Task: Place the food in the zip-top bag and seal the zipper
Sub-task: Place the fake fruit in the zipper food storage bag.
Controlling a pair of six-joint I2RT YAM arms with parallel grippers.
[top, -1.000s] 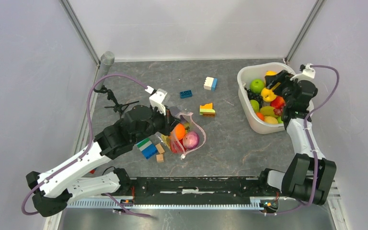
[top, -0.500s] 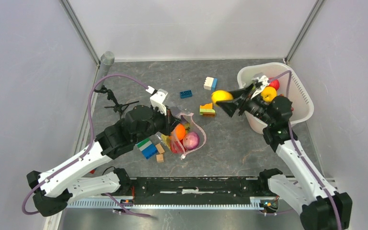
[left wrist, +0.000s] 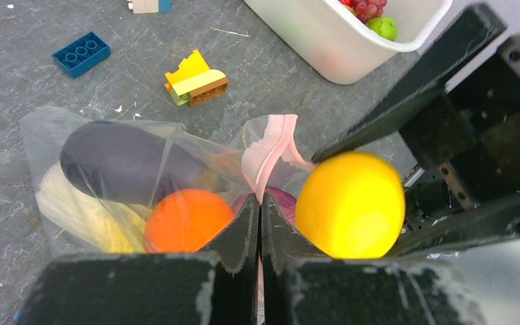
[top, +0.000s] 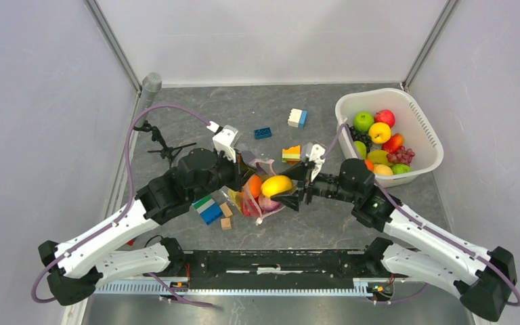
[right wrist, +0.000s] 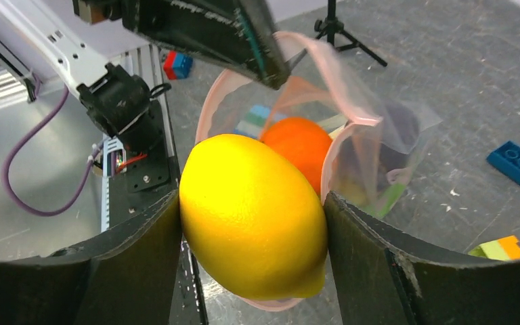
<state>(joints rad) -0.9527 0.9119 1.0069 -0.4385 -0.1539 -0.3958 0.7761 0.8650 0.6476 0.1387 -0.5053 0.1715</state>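
One zip-top bag (top: 261, 196) mid-table, mouth toward 3 o'clock. Left gripper (left wrist: 260, 206) pinched together on the pink zipper (left wrist: 271, 145). Right gripper (right wrist: 250, 203) clamped on one yellow lemon (right wrist: 254, 223) at the bag mouth. In the bag: one orange (left wrist: 186, 220), one eggplant (left wrist: 125, 162), one pale yellow piece (left wrist: 81, 213), one purple piece (left wrist: 284, 200). The eggplant and pale piece are clear only from the left wrist. One basket (top: 425, 128) at 2 o'clock holds about ten fruits. Six loose blocks (top: 297, 118) show fully only in the top view.

Readable text: none in any of the three views.
zip-top bag (left wrist: 37, 132): no print legible.
blue block (left wrist: 81, 54): stud marks too small to read.
white basket (top: 425, 128): no label legible.
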